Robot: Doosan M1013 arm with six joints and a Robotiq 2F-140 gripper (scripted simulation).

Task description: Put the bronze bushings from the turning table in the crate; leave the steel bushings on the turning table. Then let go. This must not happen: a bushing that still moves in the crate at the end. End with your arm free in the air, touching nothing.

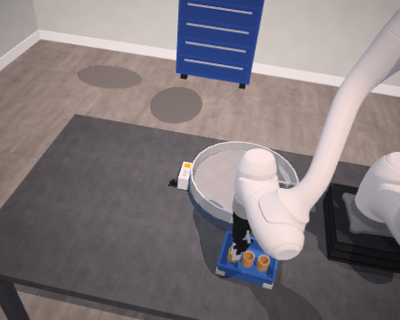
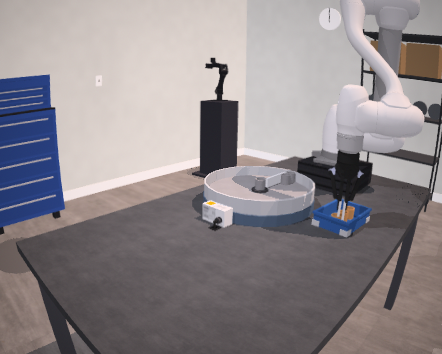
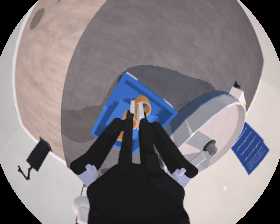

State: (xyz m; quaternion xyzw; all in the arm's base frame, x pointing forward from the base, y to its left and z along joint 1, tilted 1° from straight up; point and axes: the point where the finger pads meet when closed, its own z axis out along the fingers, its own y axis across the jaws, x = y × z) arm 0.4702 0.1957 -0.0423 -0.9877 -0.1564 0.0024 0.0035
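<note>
Because one tip sits in the ring and one outside it, the gripper (image 1: 235,254) (image 2: 342,210) (image 3: 135,106) looks shut on the thin wall of a bronze bushing (image 1: 230,258) (image 2: 335,216) (image 3: 148,106). That bushing is in the blue crate (image 1: 244,279) (image 2: 330,226) (image 3: 111,95), at the end of a row with two more bushings (image 1: 248,262). The row likely leaves each one room. I can't tell if the grey bits on the turning table (image 1: 198,199) (image 2: 255,205) (image 3: 191,110) are steel bushings. Next, it should let go and lift straight up, or the bushing could tip.
</note>
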